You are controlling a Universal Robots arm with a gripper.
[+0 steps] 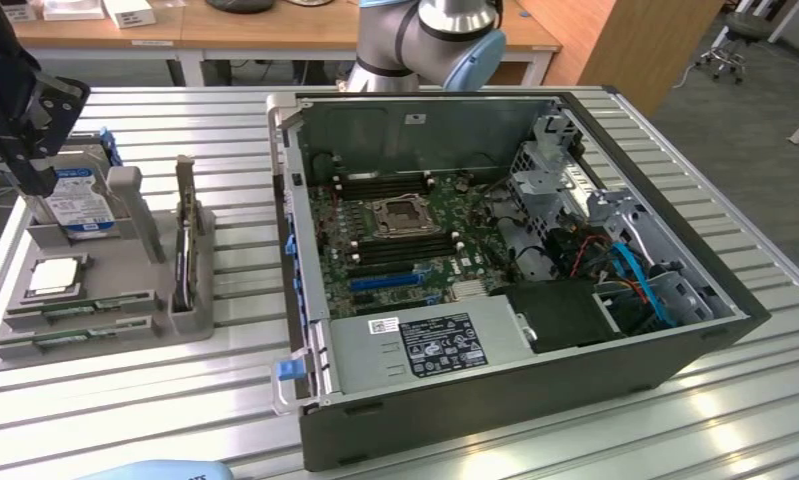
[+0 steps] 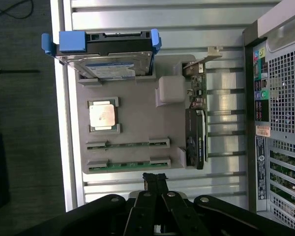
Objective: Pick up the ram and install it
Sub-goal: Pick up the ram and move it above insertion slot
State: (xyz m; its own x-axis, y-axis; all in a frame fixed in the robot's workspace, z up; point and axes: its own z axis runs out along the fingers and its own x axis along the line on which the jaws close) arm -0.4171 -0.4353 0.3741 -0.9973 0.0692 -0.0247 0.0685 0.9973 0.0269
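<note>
- The gripper (image 2: 155,178) has its fingers pressed tight together with nothing pinched between them. It hangs above the grey tray (image 2: 137,118) and touches nothing.
- The ram is parked in the tray. One ram stick (image 2: 128,163) sits in the outermost slot and the second ram stick (image 2: 128,144) in the slot right beside it. They lie parallel, green edges up.
- A silver CPU (image 2: 103,115) sits just beside the second ram stick.
- Past the CPU, at the tray's other end, the hard drive (image 2: 113,64) stands in its blue caddy.
- An expansion card (image 2: 196,130) stands on edge along the tray side that faces the PC.
- The open computer case (image 1: 506,330) lies on its side, motherboard (image 1: 399,225) facing up, just at the exterior view's right of the tray.
- Both the case and the tray rest on the slatted metal table (image 1: 719,420).
</note>
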